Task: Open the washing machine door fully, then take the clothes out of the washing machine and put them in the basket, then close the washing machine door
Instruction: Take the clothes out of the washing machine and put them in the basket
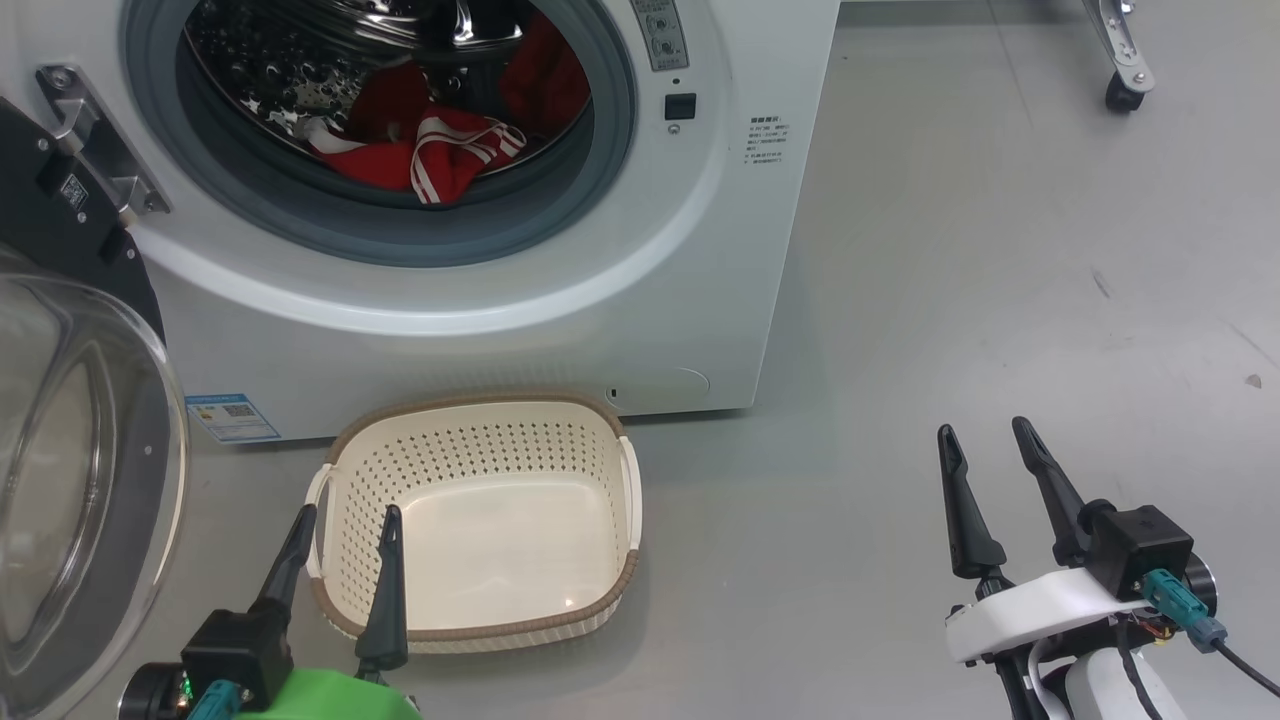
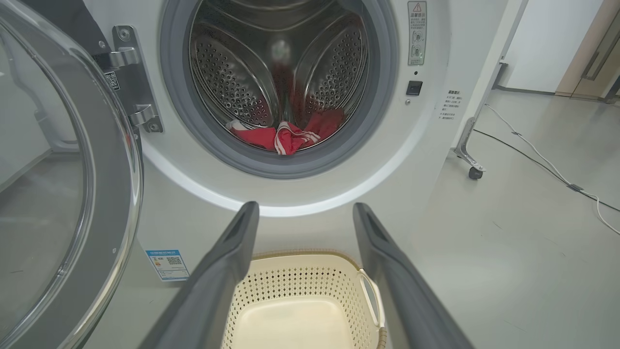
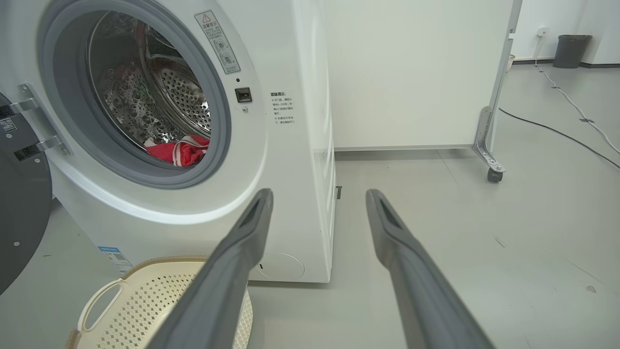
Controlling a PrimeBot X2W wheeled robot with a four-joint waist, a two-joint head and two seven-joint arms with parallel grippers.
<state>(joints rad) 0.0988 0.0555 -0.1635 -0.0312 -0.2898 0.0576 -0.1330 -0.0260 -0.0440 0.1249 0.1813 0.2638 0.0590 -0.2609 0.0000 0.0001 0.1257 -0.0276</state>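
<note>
we count the washing machine door (image 1: 70,480) opened. the clothes (image 1: 430,150) lie inside the washing machine (image 1: 560,300), the basket (image 1: 470,405) empty on the floor below. left gripper (image 1: 348,512) and right gripper (image 1: 982,428): fingers wide, holding nothing. unloading and closing remain.

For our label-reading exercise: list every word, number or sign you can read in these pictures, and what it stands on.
Warning sticker on the washing machine: a red triangle sign; characters too small to read.
Printed block on its front: too small.
Blue label: a QR code; words blurred.
Nothing can be quoted.
</note>
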